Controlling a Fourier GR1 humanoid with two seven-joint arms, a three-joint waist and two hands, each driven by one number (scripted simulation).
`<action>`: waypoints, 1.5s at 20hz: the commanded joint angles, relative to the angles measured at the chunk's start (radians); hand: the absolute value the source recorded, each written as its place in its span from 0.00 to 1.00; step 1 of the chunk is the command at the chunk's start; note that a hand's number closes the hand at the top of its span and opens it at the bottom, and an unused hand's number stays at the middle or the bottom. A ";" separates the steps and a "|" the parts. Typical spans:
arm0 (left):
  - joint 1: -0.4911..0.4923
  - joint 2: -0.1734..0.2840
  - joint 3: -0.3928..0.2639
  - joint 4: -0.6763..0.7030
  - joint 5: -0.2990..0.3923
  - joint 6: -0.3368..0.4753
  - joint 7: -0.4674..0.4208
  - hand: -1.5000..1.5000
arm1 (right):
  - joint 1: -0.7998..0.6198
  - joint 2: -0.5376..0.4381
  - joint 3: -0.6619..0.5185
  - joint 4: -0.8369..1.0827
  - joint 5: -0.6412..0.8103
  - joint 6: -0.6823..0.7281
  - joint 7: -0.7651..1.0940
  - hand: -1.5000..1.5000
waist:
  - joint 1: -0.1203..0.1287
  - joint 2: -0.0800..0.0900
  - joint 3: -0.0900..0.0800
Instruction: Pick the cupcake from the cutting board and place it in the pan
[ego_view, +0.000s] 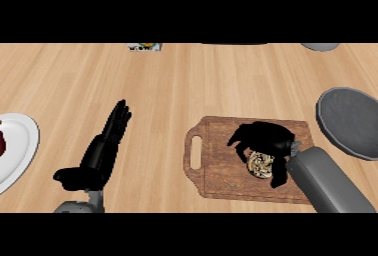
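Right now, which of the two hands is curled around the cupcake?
The right hand, over the cutting board, curls around the cupcake. The left hand rests open on the counter.

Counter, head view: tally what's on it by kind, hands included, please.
Hands: 2, left hand open, right hand curled over the cupcake
Cupcake: 1
Cutting board: 1
Pan: 1
White plate: 1
Total: 6

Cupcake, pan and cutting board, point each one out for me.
cupcake (260, 165), head view, on its top under the right hand.
pan (353, 122), head view, on its grey inside.
cutting board (219, 165), head view, on bare wood.
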 joint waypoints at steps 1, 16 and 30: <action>0.041 0.022 0.009 -0.052 0.006 -0.029 0.005 0.50 | -0.027 0.002 -0.069 0.048 0.001 -0.017 -0.025 1.00 | 0.000 0.014 0.009; 0.093 -0.003 0.032 -0.027 -0.017 0.030 -0.020 0.50 | 0.460 0.010 -0.370 -0.518 -0.122 -0.273 0.289 1.00 | -0.105 -0.014 0.006; 0.060 -0.023 -0.010 0.002 -0.036 -0.002 -0.041 0.50 | 0.686 0.165 -0.629 -1.046 -0.513 -0.093 0.626 1.00 | -0.015 0.013 0.009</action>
